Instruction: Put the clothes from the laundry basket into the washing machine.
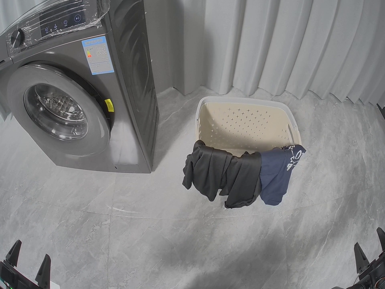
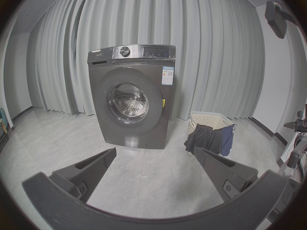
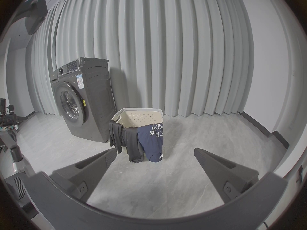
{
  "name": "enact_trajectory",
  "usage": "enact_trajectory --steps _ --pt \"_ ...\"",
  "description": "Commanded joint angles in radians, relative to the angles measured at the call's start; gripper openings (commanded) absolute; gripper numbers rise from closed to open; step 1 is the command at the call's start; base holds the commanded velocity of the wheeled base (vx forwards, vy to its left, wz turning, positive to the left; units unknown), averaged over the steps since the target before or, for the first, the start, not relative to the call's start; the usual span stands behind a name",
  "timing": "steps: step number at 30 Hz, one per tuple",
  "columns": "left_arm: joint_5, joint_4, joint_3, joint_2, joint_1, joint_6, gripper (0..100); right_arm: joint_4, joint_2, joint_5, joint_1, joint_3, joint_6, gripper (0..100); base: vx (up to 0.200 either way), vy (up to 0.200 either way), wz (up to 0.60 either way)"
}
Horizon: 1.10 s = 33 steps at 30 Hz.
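The washing machine point(image 1: 76, 85) stands in the upper left of the head view with its round door point(image 1: 56, 111) facing the lower left, and the door looks shut, so nothing can go in until it is opened. The laundry basket point(image 1: 246, 101) sits on the floor right of centre, well apart from the machine. Its opening faces up and its long axis runs across the frame from left to right. A black garment point(image 1: 222, 173) and a navy garment point(image 1: 276, 173) hang side by side over the near rim, their length running from the rim down toward the bottom of the frame and their hems close to the floor. No more clothing shows in the basket behind them. The left gripper point(image 1: 31, 257) in the bottom left corner and the right gripper point(image 1: 369, 241) in the bottom right corner both have their jaws spread wide and hold nothing, far from the clothes. The risks I see: a pull on the draped cloth could tip or drag the light basket, one pinch might snag both garments, and a trailing hem may catch on the rim or slip to the floor.
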Motion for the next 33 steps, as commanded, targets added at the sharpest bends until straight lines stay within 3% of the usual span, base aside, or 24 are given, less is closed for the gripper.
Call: enact_trajectory --steps 1,7,13,33 --pt "0.000 0.000 0.018 -0.017 0.001 0.000 100 0.000 -0.007 0.001 0.001 0.018 0.000 100 0.000 -0.200 0.00" --pt "0.000 0.000 0.018 -0.017 0.001 0.000 100 0.000 -0.007 0.001 0.001 0.018 0.000 100 0.000 -0.200 0.00" --pt "0.000 0.000 0.018 -0.017 0.001 0.000 100 0.000 -0.007 0.001 0.001 0.018 0.000 100 0.000 0.000 0.00" --pt "-0.001 0.002 0.018 -0.015 0.001 0.000 100 0.000 -0.007 0.001 0.002 0.018 0.000 100 0.200 0.000 0.00"
